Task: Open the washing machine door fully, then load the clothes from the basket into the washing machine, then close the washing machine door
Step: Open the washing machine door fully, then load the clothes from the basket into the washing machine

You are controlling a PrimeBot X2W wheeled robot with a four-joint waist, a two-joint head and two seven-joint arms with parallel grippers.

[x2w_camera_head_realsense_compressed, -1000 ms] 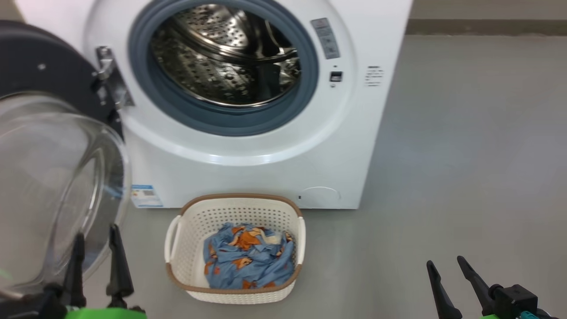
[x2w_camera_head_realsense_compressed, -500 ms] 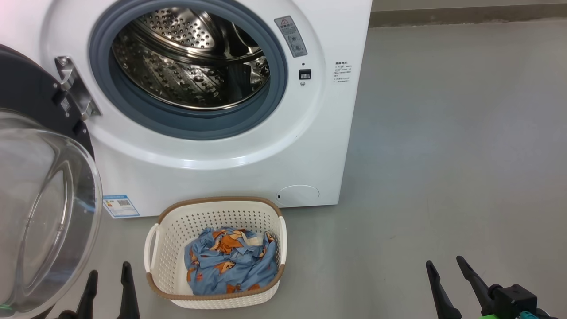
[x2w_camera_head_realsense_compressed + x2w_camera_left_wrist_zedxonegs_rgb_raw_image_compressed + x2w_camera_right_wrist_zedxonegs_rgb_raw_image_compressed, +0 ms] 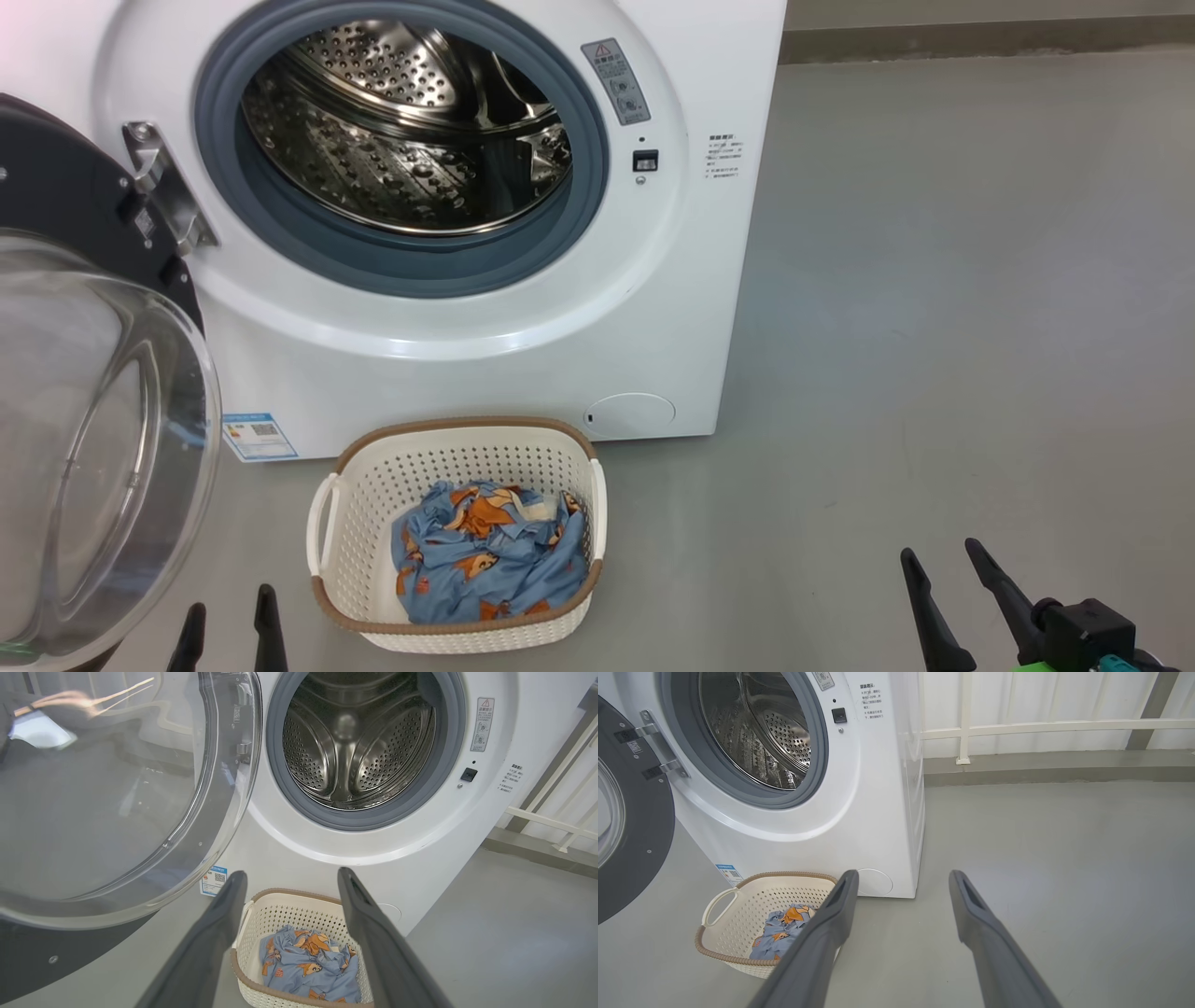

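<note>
Flanking the basket (image 3: 347, 532), left gripper (image 3: 231, 607) and right gripper (image 3: 938, 553) gape empty; washing machine door (image 3: 103, 448) hangs open leftward.

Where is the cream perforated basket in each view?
Head view: cream-white perforated plastic basket lower centre-left, before the white washing machine.
Left wrist view: basket at bottom centre.
Right wrist view: basket at lower left.
Shared landmark: the blue energy label low on the machine, near the basket.
</note>
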